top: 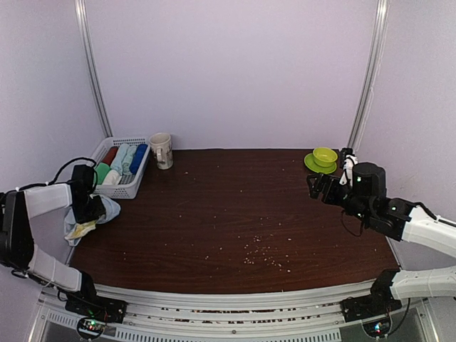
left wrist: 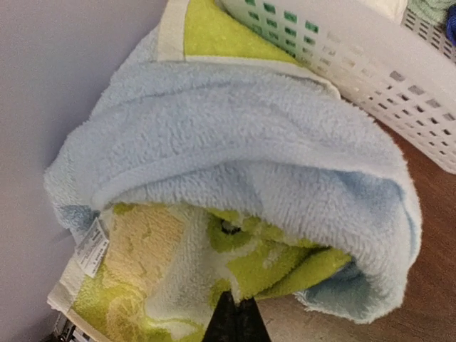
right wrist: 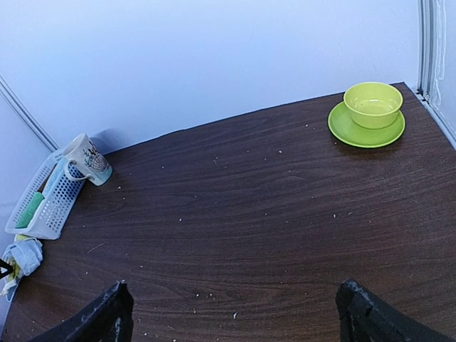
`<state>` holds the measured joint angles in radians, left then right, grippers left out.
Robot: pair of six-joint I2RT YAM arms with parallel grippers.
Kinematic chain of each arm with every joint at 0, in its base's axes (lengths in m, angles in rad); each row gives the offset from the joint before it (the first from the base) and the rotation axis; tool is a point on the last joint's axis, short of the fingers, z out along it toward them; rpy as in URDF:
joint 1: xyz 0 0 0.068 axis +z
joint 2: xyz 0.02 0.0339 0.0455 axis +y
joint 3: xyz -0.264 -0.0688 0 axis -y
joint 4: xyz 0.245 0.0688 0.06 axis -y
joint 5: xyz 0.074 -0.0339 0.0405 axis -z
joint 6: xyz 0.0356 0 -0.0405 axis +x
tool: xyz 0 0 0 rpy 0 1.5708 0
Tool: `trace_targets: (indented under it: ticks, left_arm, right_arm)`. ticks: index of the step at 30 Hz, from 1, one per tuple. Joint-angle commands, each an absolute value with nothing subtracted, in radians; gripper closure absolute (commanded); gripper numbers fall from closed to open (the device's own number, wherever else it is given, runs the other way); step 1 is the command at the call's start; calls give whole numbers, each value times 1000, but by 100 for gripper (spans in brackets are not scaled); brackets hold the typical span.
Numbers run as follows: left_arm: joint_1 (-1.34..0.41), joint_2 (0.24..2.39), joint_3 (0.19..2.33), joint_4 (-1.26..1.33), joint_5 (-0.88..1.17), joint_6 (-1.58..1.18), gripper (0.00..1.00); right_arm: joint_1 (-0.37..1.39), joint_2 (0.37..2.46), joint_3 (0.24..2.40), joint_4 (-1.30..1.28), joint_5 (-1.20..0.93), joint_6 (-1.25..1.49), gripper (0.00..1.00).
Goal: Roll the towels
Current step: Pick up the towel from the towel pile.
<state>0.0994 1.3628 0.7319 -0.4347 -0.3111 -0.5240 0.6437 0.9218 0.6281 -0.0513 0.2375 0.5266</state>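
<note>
One towel lies bunched up at the table's left edge, beside the wall. Its pale blue side (left wrist: 242,128) drapes over its yellow-green side (left wrist: 285,267); from above the pile (top: 89,219) looks small and crumpled. My left gripper (left wrist: 236,313) is right at the pile, its dark jaws pressed together on a fold of the towel's yellow-green edge. In the top view the left gripper (top: 91,205) sits over the pile. My right gripper (top: 318,187) hovers open above the table's right side, holding nothing, with its fingertips (right wrist: 107,317) far apart.
A white slatted basket (top: 122,187) with several rolled towels stands just behind the pile, close to my left gripper. A printed mug (top: 162,150) stands next to it. A green bowl (right wrist: 372,105) on a green saucer (right wrist: 356,132) sits at the back right. Crumbs dot the dark wooden table (top: 235,214).
</note>
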Motion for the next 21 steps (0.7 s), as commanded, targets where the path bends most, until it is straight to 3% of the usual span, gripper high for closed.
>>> trace_targets:
  ticks: [1, 9, 14, 21]
  left_arm:
    - [108, 1229, 806, -464, -353, -491, 100]
    - [101, 1014, 1032, -545, -431, -441, 100]
    - [60, 992, 1154, -480, -183, -456, 100]
    - [-285, 1101, 1363, -461, -149, -430, 100]
  right_arm:
    - [650, 920, 615, -30, 254, 529, 0]
    - [650, 942, 619, -25, 256, 530, 0]
    - [650, 949, 649, -43, 270, 501, 0]
    - [651, 953, 731, -72, 224, 464, 0]
